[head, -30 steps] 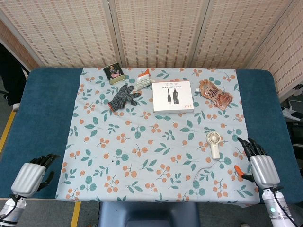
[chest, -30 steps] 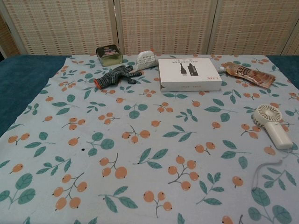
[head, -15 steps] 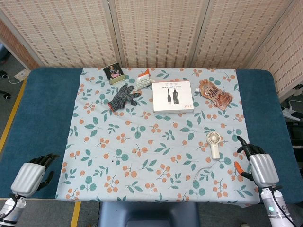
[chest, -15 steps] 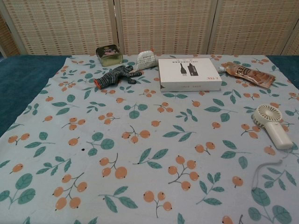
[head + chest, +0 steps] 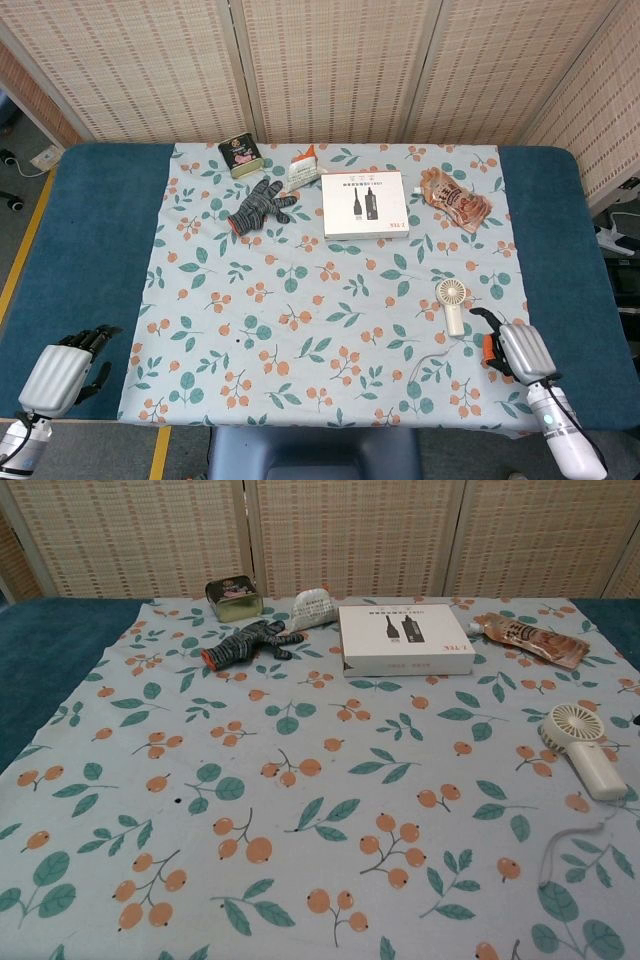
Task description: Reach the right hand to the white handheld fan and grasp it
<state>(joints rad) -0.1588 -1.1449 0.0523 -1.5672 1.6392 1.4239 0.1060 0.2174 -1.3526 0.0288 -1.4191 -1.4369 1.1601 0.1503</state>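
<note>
— While the right hand (image 5: 511,347) sits just right of the fan (image 5: 452,303), holding nothing, fingers apart, what could fail?
— Clipping the fan's handle and skidding it across the cloth (image 5: 300,300), or snagging its cord (image 5: 430,360).

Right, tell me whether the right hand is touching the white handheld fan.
Apart. In the head view, patterned cloth shows between the right hand and the white handheld fan. The chest view shows only the fan.
</note>
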